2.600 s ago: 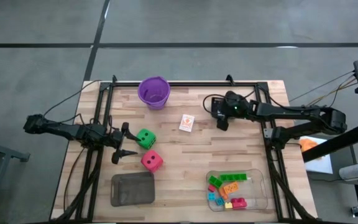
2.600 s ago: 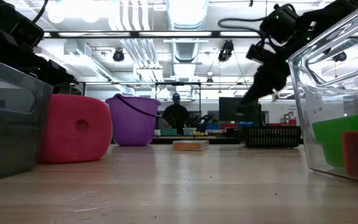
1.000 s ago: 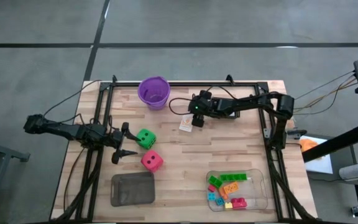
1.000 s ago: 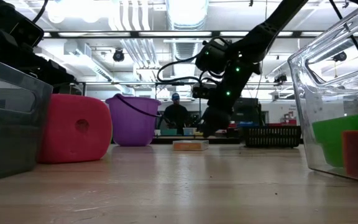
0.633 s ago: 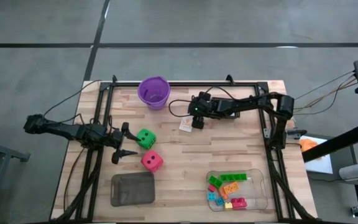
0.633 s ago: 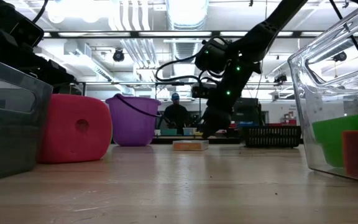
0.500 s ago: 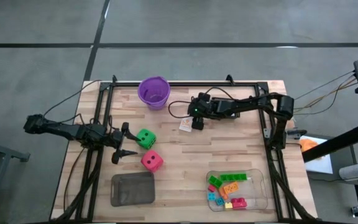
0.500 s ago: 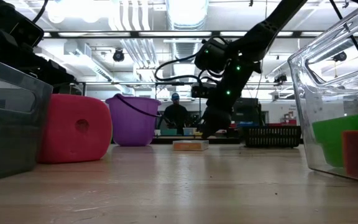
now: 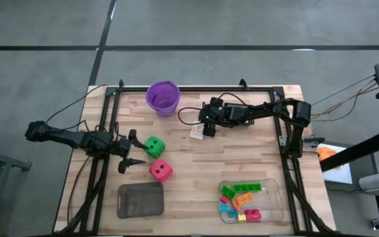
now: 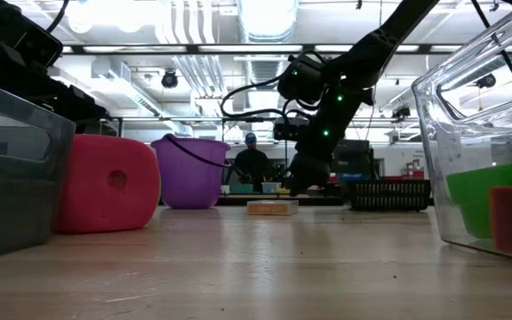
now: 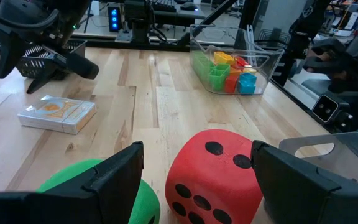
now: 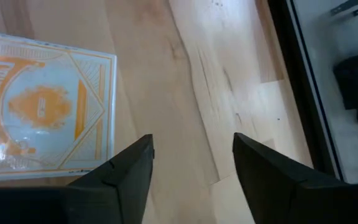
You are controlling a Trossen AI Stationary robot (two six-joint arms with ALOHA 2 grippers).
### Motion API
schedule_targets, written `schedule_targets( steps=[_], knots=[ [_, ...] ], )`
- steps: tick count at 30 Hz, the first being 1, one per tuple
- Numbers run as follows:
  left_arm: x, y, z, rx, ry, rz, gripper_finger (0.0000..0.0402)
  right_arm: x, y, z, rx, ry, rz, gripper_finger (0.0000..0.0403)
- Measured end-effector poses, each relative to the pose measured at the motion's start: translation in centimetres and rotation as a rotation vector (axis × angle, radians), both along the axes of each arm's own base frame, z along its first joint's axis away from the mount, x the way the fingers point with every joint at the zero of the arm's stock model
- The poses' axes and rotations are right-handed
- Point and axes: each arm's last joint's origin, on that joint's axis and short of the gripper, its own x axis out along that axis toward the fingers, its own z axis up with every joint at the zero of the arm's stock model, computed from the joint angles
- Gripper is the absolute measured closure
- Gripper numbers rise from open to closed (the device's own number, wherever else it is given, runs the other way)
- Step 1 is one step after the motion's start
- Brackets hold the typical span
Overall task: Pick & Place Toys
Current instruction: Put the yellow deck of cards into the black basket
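A small white-and-orange card pack (image 9: 197,130) lies flat on the wooden table; it also shows in the right wrist view (image 12: 42,118) and the low view (image 10: 273,207). My right gripper (image 9: 206,129) is open and hovers just above the table at the pack's right edge (image 12: 191,168), touching nothing. A green die (image 9: 154,146) and a red die (image 9: 160,170) rest on the table at the left. My left gripper (image 9: 131,153) is open and empty beside them, with the red die (image 11: 213,177) ahead of its fingers. Several coloured bricks (image 9: 241,197) lie in the clear tray.
A purple cup (image 9: 163,97) stands at the far edge, left of my right gripper. A grey tray (image 9: 140,199) sits at the near left and a clear tray (image 9: 273,197) at the near right. Black frame rails (image 9: 285,158) run along the table's sides.
My right gripper came earlier from the table's far right toward the card pack and lowered near the table. Over the last second it has stayed almost still beside the pack.
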Motion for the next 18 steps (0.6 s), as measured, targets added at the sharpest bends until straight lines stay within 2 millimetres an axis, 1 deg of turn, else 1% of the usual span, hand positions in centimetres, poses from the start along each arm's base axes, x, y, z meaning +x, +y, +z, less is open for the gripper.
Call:
schedule_targets(
  steps=[2, 4, 10, 12, 18],
  knots=[
    [0.00, 0.00, 0.00, 0.000, 0.000, 0.000, 0.0101, 0.05, 0.00, 0.09, 0.004, 0.000, 0.003, 0.0210],
    [0.00, 0.00, 0.00, 0.000, 0.000, 0.000, 0.0101, 0.18, -0.03, 0.25, 0.006, -0.004, 0.005, 0.0243],
    [0.00, 0.00, 0.00, 0.000, 0.000, 0.000, 0.0101, 0.32, 0.02, 0.47, 0.021, -0.003, 0.013, 0.0364],
    [0.00, 0.00, 0.00, 0.000, 0.000, 0.000, 0.0101, 0.35, 0.12, 0.48, 0.034, -0.002, 0.023, 0.0377],
    [0.00, 0.00, 0.00, 0.000, 0.000, 0.000, 0.0101, 0.23, 0.56, 0.26, 0.108, 0.018, 0.074, 0.0385]
  ],
)
